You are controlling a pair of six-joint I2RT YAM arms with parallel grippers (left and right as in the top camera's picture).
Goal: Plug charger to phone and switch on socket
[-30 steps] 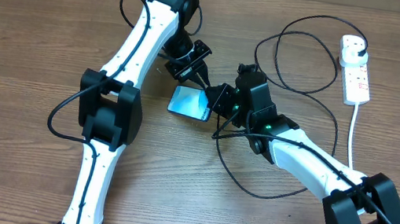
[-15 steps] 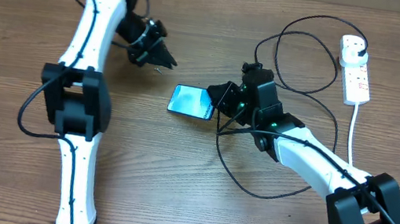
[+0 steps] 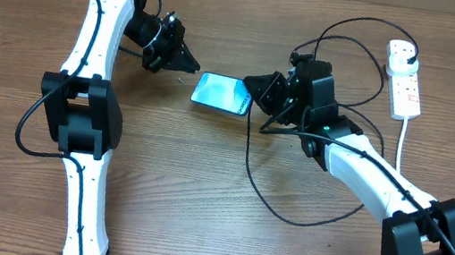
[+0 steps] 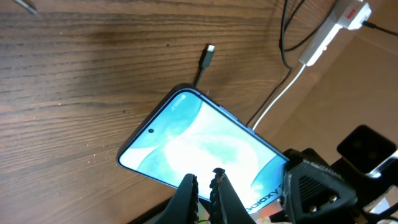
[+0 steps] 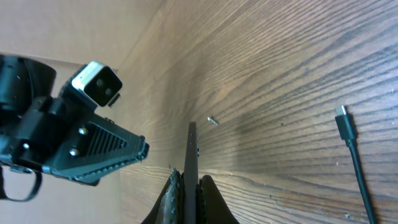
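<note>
The table (image 3: 39, 0) is brown wood with long grain lines. A plain tan wall runs along its far edge at 12 o'clock.

The slim black-edged phone with a light-blue screen (image 3: 222, 93) is a bit toward 12 o'clock from the middle of the table, screen up. Its long side runs from 9 o'clock to 3 o'clock. The end with the little camera dot points to 9 o'clock. It hangs above the wood.

The right gripper (image 3: 255, 93) pinches the phone's 3 o'clock end. The left gripper (image 3: 190, 66) is near the 9 o'clock end, not touching. Its fingers (image 4: 186, 190) are pressed together on nothing.

The long thin black charger cable (image 5: 344, 124) loops over the wood. Its small tip (image 4: 209, 51) lies free, just beside the phone.

The long white power strip with red marks (image 3: 404, 80) is at 2 o'clock. It runs from 12 to 6 o'clock. A black plug (image 3: 412, 55) sits in its 12 o'clock end, and a thick white cord (image 3: 403, 145) leaves at 6 o'clock.
</note>
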